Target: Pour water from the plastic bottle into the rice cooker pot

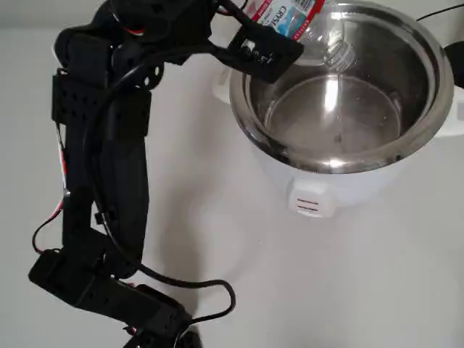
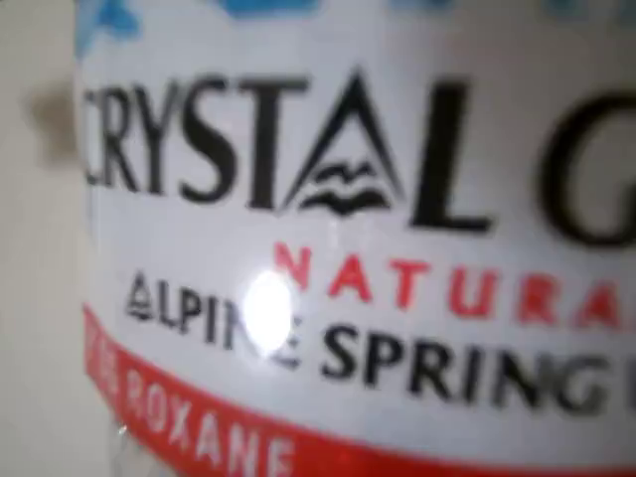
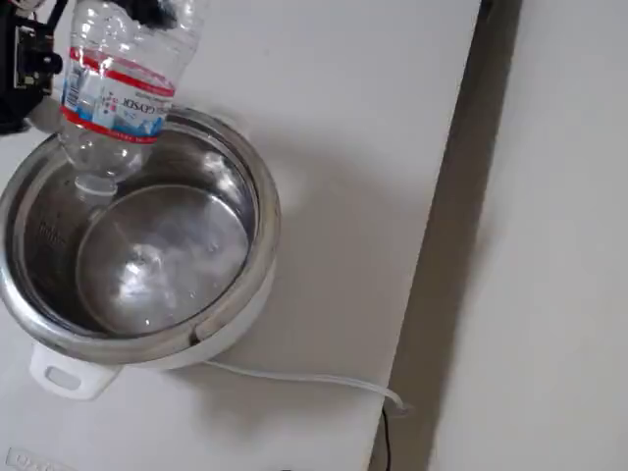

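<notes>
The plastic bottle (image 1: 304, 25) is clear with a white, red and blue label, and it hangs tilted mouth-down over the left side of the rice cooker pot (image 1: 341, 161). My gripper (image 1: 250, 22) is shut on the bottle's body at the top of the overhead view. The bottle's open mouth (image 1: 339, 56) is inside the pot's rim, and a thin stream of water appears to fall from it. In the fixed view the bottle (image 3: 118, 93) points almost straight down over the shiny steel pot (image 3: 263, 221), whose bottom glistens wet. The label (image 2: 338, 248) sits close up in the wrist view.
The pot sits in a white cooker body (image 1: 319, 185) with a front switch (image 1: 308, 205) and a side handle (image 3: 64, 373). A white cord (image 3: 294, 378) runs to the table's edge (image 3: 432, 245). My black arm (image 1: 109, 167) stands left of the cooker. A dark object (image 1: 457, 61) lies at the right edge.
</notes>
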